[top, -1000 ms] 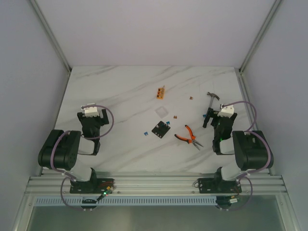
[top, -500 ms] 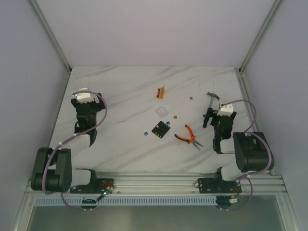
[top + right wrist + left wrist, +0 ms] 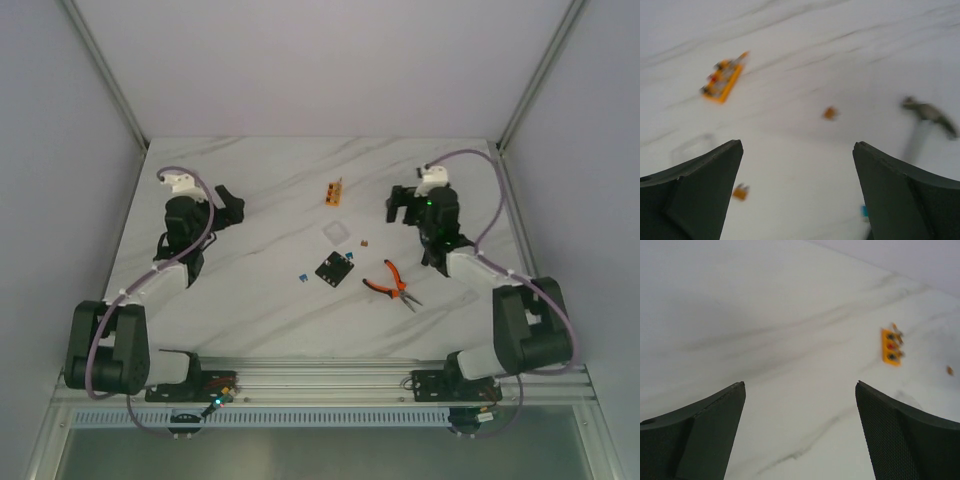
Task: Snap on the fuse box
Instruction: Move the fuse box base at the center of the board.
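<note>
Fuse box (image 3: 335, 267) on marbled white table (image 3: 262, 195)

White, grey-veined table (image 3: 250, 300). Near centre, black fuse box (image 3: 335, 267) laid flat. Just behind it, clear square piece (image 3: 336, 233); farther back, small orange block (image 3: 334, 191). At right, orange-handled pliers (image 3: 392, 283); at left, tiny blue piece (image 3: 300, 277).

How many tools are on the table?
2. The orange-handled pliers lie right of the fuse box. The hammer shows only in the right wrist view, blurred, ahead and right of the right gripper. Others may be hidden.
</note>
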### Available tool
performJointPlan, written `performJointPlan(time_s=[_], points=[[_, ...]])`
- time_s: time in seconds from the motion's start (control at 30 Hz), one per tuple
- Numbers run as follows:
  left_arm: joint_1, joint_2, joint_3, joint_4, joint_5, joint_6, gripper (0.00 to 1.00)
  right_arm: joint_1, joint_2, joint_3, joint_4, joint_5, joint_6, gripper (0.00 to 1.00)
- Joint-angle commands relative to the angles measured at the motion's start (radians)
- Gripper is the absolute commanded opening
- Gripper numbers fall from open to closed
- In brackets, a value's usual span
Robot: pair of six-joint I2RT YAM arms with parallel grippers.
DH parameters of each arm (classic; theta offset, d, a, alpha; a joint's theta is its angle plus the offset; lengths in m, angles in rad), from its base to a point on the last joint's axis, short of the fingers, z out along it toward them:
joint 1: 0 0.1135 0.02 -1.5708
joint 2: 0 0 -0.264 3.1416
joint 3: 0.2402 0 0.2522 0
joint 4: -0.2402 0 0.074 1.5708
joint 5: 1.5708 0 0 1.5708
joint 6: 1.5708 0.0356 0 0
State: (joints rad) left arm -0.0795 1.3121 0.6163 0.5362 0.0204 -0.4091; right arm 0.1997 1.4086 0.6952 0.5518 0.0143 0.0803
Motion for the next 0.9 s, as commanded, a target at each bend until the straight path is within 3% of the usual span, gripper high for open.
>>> performJointPlan(time_s=[0.0, 0.13, 0.47, 0.73, 0.87], points=[[-0.063, 0.036, 0.036, -0.069, 0.155, -0.069, 1.00, 0.135, 0.099, 0.095, -0.196, -0.061, 0.069, 1.00], [-0.138, 0.051, 0.043, -0.099, 0.185, -0.080, 1.00, 0.261, 0.214, 0.178, -0.280, -0.052, 0.083, 1.00], [-0.278, 0.033, -0.028, -0.117, 0.219, -0.142, 1.00, 0.444, 0.315, 0.261, -0.376, -0.008, 0.125, 0.86], [-0.304, -0.027, -0.079, -0.144, 0.203, -0.149, 1.00, 0.490, 0.362, 0.262, -0.360, -0.009, 0.124, 0.69], [-0.307, -0.043, -0.090, -0.174, 0.201, -0.150, 1.00, 0.502, 0.374, 0.247, -0.353, -0.027, 0.093, 0.54]])
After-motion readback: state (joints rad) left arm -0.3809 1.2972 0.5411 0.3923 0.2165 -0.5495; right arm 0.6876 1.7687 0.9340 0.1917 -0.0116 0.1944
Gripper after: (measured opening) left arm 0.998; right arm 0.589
